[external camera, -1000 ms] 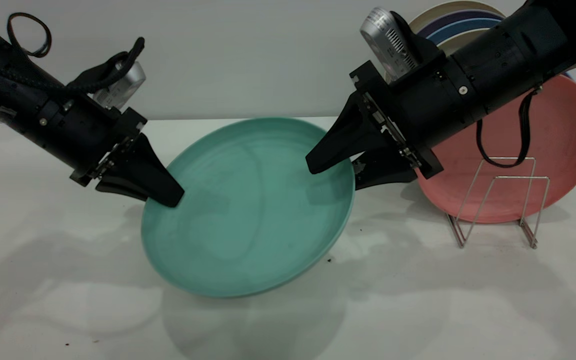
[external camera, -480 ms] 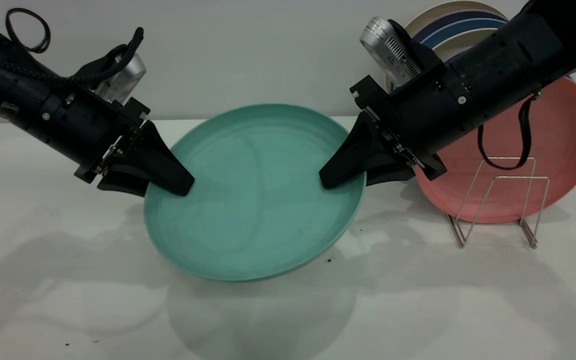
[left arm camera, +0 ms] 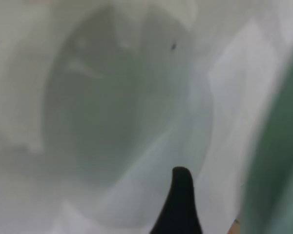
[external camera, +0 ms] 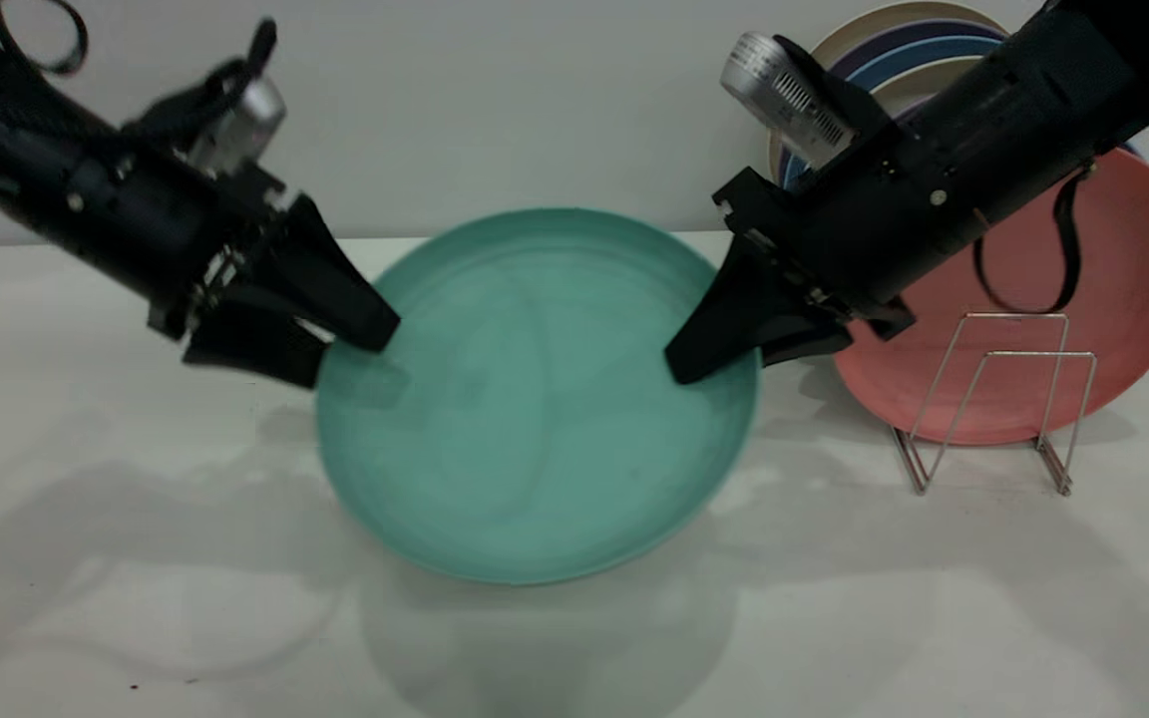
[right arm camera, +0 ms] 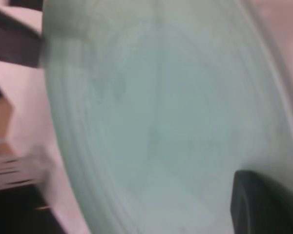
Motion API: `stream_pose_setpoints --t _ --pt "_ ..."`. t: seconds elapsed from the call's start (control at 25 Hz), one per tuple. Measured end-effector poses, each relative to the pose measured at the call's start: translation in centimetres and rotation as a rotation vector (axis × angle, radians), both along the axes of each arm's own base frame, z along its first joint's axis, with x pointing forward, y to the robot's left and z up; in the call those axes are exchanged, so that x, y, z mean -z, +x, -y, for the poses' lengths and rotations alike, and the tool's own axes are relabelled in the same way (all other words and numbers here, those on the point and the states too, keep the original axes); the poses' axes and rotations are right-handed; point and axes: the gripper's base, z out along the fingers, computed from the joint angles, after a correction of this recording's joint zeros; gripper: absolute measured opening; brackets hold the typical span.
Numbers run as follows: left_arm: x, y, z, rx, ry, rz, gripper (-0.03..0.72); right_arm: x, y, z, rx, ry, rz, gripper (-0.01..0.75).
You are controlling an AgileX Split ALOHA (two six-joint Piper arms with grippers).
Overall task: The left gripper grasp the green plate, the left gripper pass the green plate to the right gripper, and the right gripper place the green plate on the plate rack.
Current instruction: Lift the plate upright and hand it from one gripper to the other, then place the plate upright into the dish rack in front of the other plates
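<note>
While it hangs tilted above the white desk (external camera: 136,558), the large round teal-green plastic plate (external camera: 535,399) sits between the two arms, its face turned toward the exterior camera and its shadow on the desk just below. At its right edge the right hand (external camera: 709,349), a bulky black claw under a ribbed silver box, is pinching the rim, one finger lying on the plate's face and the other behind it. At the left edge the left hand (external camera: 345,349), a slimmer black claw, has its fingers spread; the upper finger (external camera: 335,294) overlaps the rim, and whether it touches cannot be told. To the right, on the desk, stands the thin silver wire rack (external camera: 923,480) with upright loops, a salmon-pink plate (external camera: 1123,289) leaning behind it. Farther back, cream and blue plates (external camera: 894,50) stand against the wall.
</note>
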Motion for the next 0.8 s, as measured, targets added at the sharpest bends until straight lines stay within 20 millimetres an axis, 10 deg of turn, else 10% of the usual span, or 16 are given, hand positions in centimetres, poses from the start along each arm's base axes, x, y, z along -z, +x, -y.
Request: stream_pose_setpoints --t 0.2,0.4,0.56,0.8 --pt "-4.0 -0.5 -0.1 0.034 0.007 0.113 0.633 -2.2 0.5 2.0 -0.041 -0.097 0.142 0.058" --pt "-7.2 -1.3 -0.5 0.078 0.080 0.226 0.600 -8.7 -0.6 3.4 -0.239 -0.233 0.477 0.058" --pt "-7.8 -1.4 -0.7 0.077 0.104 0.256 0.593 -14.3 -1.7 4.9 -0.371 -0.435 0.822 0.058" --pt "-7.8 -1.4 -0.7 0.058 0.107 0.234 0.593 -17.5 -2.0 8.6 -0.464 -0.737 1.018 0.058"
